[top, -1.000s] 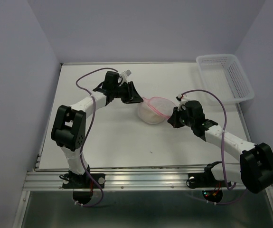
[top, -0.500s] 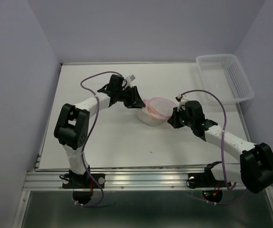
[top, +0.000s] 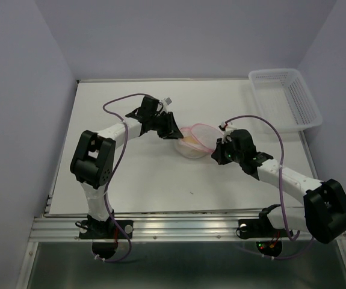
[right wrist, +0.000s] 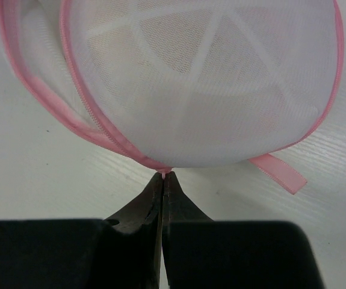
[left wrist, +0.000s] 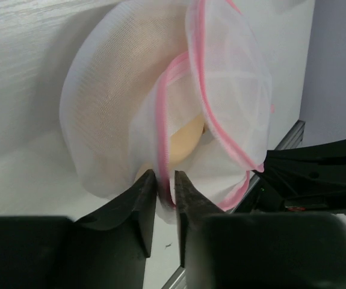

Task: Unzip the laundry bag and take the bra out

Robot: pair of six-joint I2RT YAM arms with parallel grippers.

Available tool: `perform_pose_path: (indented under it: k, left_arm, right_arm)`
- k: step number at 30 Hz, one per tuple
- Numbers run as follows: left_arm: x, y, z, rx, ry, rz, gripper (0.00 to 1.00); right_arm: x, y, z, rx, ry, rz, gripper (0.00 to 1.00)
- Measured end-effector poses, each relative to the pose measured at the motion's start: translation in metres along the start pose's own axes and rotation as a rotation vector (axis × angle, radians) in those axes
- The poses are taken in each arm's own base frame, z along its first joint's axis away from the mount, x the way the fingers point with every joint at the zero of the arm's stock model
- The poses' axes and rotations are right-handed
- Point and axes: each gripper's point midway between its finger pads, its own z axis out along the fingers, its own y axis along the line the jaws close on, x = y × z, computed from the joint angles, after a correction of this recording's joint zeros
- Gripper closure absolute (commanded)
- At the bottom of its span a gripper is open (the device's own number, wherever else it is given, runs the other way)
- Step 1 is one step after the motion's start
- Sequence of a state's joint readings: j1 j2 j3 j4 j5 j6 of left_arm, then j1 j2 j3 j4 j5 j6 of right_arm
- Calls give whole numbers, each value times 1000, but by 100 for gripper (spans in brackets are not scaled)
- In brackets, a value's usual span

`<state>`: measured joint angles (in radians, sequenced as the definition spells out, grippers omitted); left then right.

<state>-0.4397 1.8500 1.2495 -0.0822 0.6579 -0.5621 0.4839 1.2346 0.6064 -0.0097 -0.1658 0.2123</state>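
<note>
The laundry bag [top: 195, 141], a round white mesh pouch with pink zipper rims, lies mid-table between my grippers, its two halves parted. The beige bra [left wrist: 182, 141] shows through the gap and through the mesh. My left gripper [top: 174, 132] is closing on the pouch's pink rim and mesh at its left side; it also shows in the left wrist view [left wrist: 165, 180]. My right gripper [top: 216, 153] is shut on the pink zipper pull at the pouch's right edge, seen in the right wrist view [right wrist: 162, 176]. A pink ribbon loop [right wrist: 278, 171] trails from the pouch.
A white plastic lattice basket [top: 287, 96] stands at the back right corner of the table. Purple cables loop over both arms. The table's front edge has an aluminium rail [top: 179, 227].
The left gripper has moved down onto the pouch's left rim. The pouch has opened wider, showing beige inside. The right gripper has barely moved.
</note>
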Motion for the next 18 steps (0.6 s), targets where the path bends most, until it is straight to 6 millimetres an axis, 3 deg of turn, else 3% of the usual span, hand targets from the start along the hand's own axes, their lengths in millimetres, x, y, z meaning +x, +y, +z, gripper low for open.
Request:
perform_pose_path:
  k: [2, 4, 5, 6, 10, 14, 18]
  left_arm:
    - [0, 2, 0, -14, -5, -4, 100]
    - [-1, 6, 0, -30, -11, -7, 100]
    - [-1, 6, 0, -33, -11, -9, 100]
    - [-1, 7, 0, -38, -13, -9, 100]
    - [-2, 8, 2, -60, -27, 0, 100]
    - [-1, -1, 3, -75, -46, 31, 100]
    - [8, -14, -1, -77, -61, 67, 100]
  right_arm:
    - [0, -1, 0, 6, 1, 1, 91]
    - [0, -2, 0, 10, 0, 0, 67]
    - [1, -2, 0, 10, 2, 0, 66]
    - [1, -1, -1, 10, 2, 3, 53]
    - [1, 3, -7, -5, 5, -6, 47]
    - [-7, 14, -21, -6, 7, -20, 32]
    - [-52, 32, -34, 0, -67, -47, 32]
